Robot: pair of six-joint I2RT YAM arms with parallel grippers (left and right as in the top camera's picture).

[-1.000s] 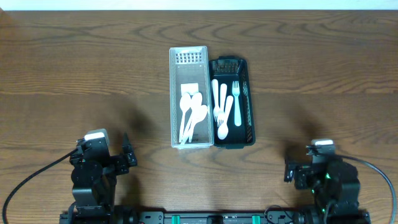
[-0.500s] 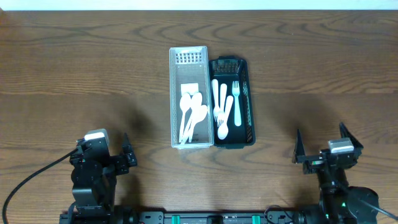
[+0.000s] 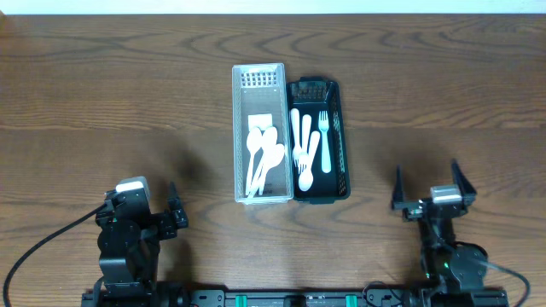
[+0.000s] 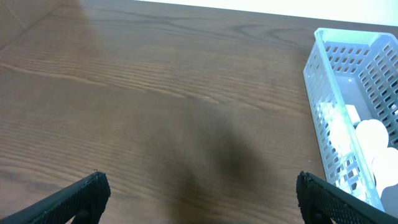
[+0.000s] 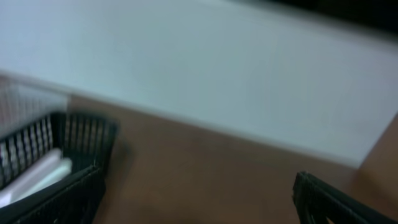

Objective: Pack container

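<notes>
Two baskets side by side, both grippers empty and spread wide.
Overhead: a white basket (image 3: pixel 236 128) of spoons (image 3: pixel 261 158) touches a black basket (image 3: pixel 345 145) of cutlery (image 3: pixel 307 145), ahead of and between the left gripper (image 3: pixel 175 209) and the right gripper (image 3: pixel 428 182), well apart from each; both stand wide open, touching nothing. Left wrist: the white basket lies ahead and to the right of the parted fingers (image 4: pixel 84 194), on the bare wood table (image 4: pixel 155 93). Right wrist, blurred: the black basket sits ahead-left, a pale wall (image 5: pixel 217 74) beyond.

Left hand (image 4: pixel 200 193) is black; camera block (image 3: pixel 130 185) pale grey.
</notes>
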